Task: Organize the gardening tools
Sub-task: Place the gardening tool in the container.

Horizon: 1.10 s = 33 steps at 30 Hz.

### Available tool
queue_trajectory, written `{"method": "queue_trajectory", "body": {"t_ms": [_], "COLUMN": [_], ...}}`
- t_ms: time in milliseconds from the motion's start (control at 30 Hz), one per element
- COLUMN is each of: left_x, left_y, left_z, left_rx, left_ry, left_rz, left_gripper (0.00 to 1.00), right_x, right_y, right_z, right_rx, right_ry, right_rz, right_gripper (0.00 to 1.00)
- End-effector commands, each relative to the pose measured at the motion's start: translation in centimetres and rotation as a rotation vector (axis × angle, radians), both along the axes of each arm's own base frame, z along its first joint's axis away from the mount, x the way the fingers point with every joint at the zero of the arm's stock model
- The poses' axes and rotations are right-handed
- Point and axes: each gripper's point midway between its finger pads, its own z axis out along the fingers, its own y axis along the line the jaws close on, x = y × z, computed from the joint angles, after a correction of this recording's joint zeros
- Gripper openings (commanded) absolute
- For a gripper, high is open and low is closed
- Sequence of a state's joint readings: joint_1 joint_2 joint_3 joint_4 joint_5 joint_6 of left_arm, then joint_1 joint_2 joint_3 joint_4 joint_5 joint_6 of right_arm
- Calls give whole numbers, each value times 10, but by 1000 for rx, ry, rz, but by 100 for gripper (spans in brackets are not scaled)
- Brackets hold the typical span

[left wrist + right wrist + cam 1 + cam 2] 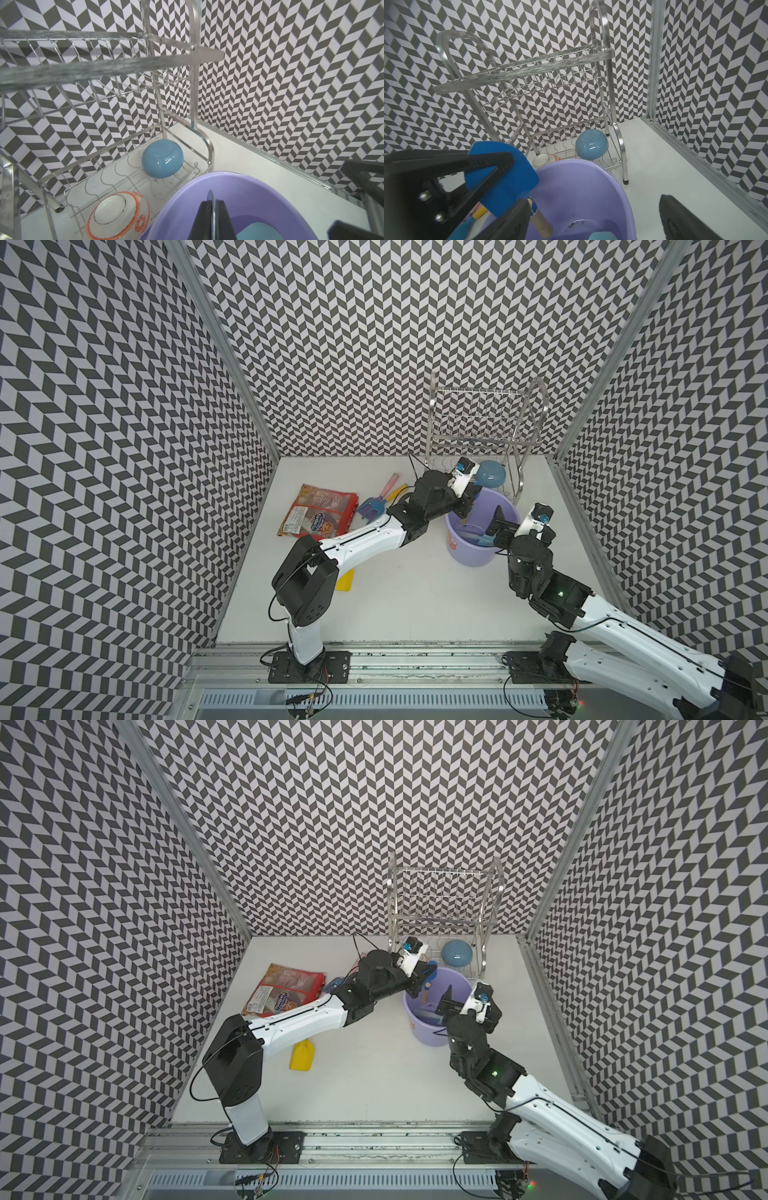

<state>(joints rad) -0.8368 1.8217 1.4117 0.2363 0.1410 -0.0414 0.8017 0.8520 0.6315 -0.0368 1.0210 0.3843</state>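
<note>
— The left pincer (212,218) is clenched on the dark blue trowel (518,176) by its blade, with the handle hanging down inside the bucket (469,556).
— And the right pincer (497,526) gapes empty just beside it, over the same rim.
— That's my worry. They could knock together, or the trowel could catch the rim and tip out when it's let go.
— The pale blue shovel (482,540) lies in there already.

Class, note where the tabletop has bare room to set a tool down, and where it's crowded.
Bare: the front strip between yellow spade and lavender bucket; the back corner behind the snack packet. Crowded: bucket by dish rack, and rake and fork beside the packet.
</note>
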Motion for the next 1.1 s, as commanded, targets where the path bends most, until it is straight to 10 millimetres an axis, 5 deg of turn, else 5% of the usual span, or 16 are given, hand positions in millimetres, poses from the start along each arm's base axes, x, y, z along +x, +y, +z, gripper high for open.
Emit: {"method": "queue_trajectory", "body": {"t_ms": [0,200,433,767,1067], "left_x": [7,8,13,9,2], "left_y": [-2,-4,-3,9,64], "left_z": [1,-26,-40,0,50], "left_rx": [-18,-15,-39,-113,-210], "left_ry": [-52,-6,38,22,24], "left_rz": [30,27,58,88,212], "left_gripper": [0,0,19,63,93], "right_x": [-3,-7,-9,-15,-1], "right_y": [-12,-19,-22,-33,6], "right_z": [4,-1,-4,2,11], "right_rx": [46,30,46,173,205], "right_ry": [1,56,98,66,118], "right_rz": [-69,-121,-144,-226,-35], "right_gripper": [100,100,100,100,100]}}
